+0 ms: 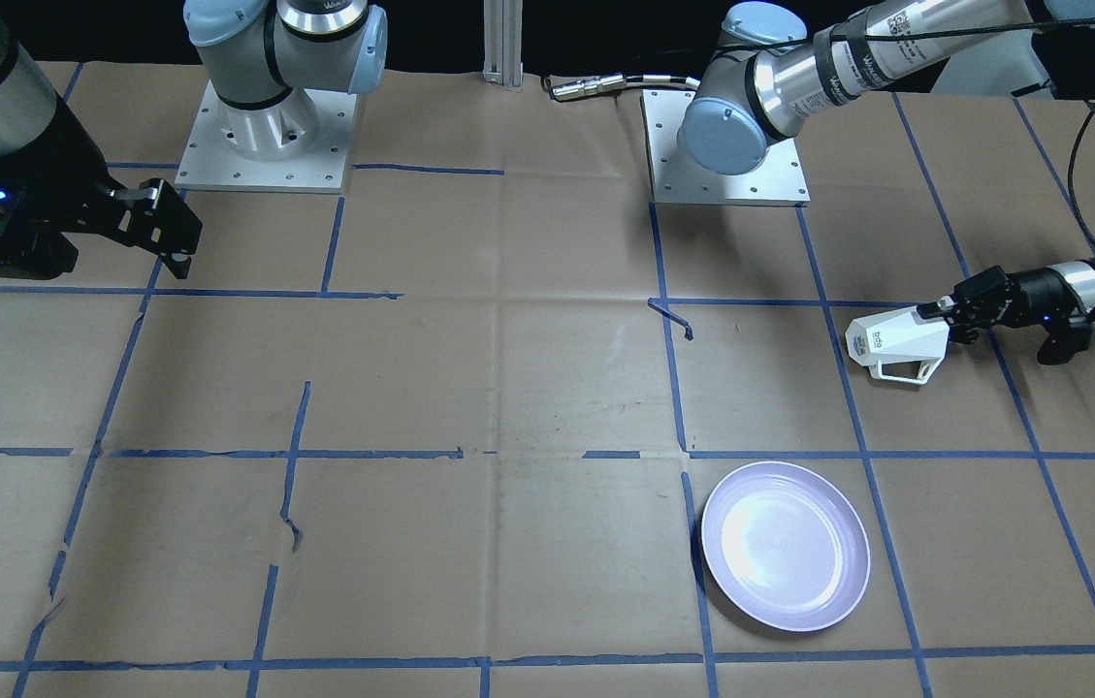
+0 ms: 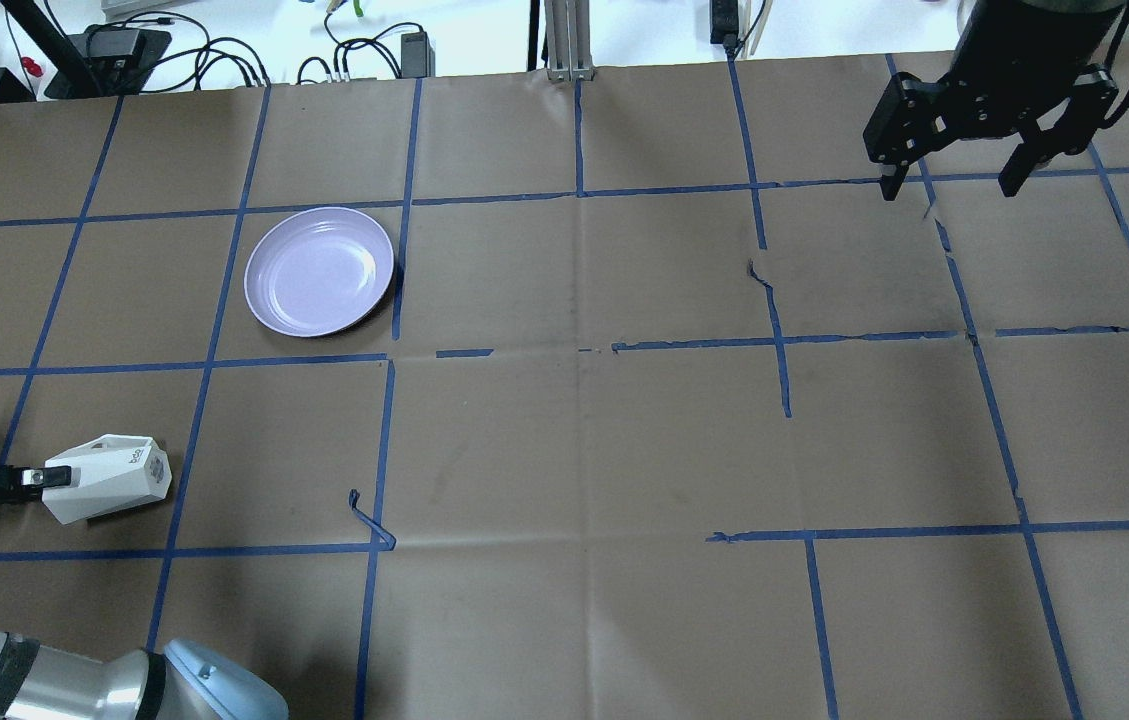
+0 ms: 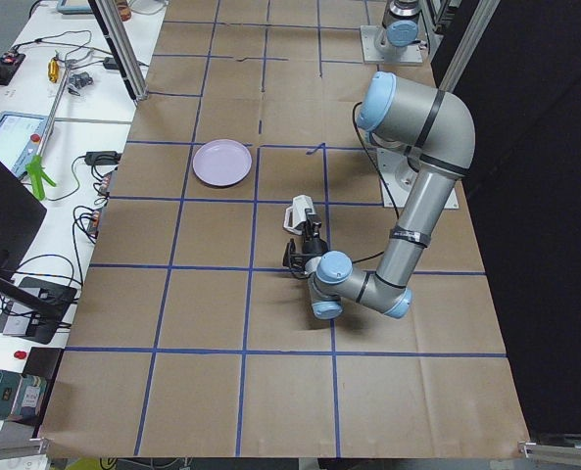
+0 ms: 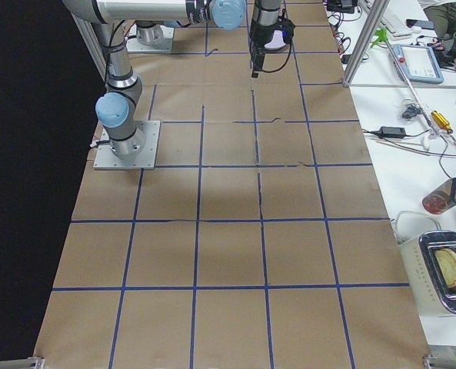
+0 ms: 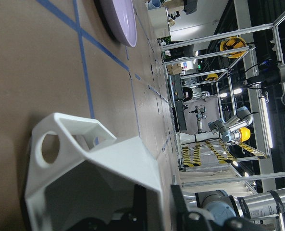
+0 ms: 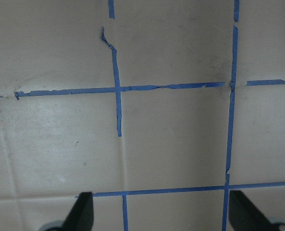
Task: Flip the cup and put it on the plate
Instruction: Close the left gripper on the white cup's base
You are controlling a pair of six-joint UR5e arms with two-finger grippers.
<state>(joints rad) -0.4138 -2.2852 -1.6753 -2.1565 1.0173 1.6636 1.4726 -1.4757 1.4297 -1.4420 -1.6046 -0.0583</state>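
The white faceted cup (image 1: 899,343) lies on its side, resting on the paper, its angular handle toward the plate side. My left gripper (image 1: 935,312) is closing on the cup's rim wall, one finger inside the mouth; it also shows in the overhead view (image 2: 42,479) with the cup (image 2: 114,478). The left wrist view shows the cup (image 5: 92,178) from behind, handle to the left. The pale lavender plate (image 1: 786,546) lies flat and empty, well apart from the cup; it shows in the overhead view too (image 2: 320,271). My right gripper (image 2: 954,185) is open and empty, high at the far right.
Brown paper with a blue tape grid covers the table (image 2: 574,430). Two arm base plates (image 1: 729,155) (image 1: 266,141) stand at the robot's side. Loose tape ends curl up near the middle (image 1: 683,325). Cables and devices lie beyond the far edge (image 2: 224,50).
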